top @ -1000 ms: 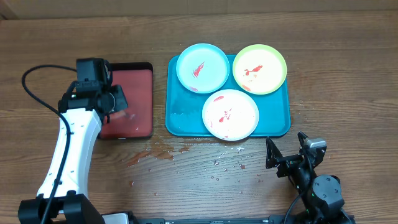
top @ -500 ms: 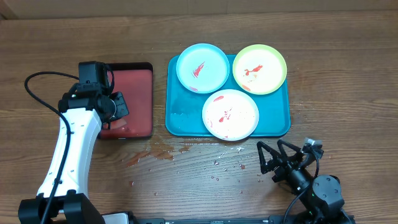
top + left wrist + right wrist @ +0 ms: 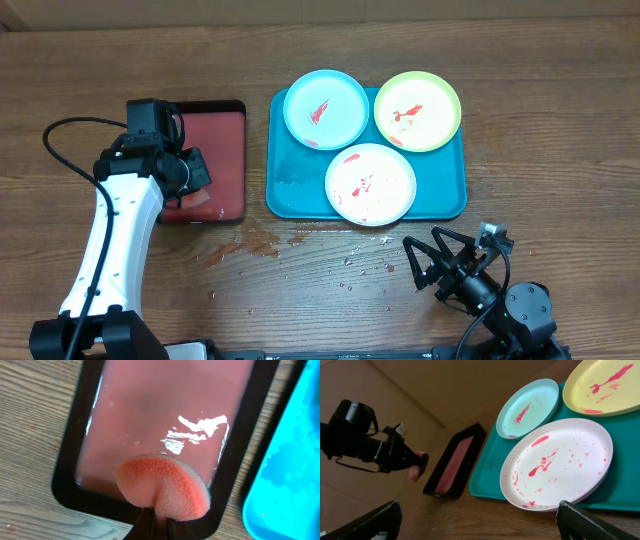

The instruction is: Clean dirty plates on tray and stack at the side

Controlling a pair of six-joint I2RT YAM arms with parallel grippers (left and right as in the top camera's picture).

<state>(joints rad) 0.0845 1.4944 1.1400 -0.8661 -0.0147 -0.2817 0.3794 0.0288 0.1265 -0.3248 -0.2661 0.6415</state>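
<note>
R gripper now swung toward tray, jaws wide, empty; L gripper left of tray pinches sponge; plates uncleaned, wiping abt to start

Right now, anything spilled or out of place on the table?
Yes: a reddish wet stain and scattered droplets sit on the table, just off the robot-side edge of the teal tray. It looks like sauce water that landed outside the tray.

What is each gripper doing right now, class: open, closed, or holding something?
Left gripper: closed on a pink sponge over the red tray.
Right gripper: open, holding nothing.
</note>
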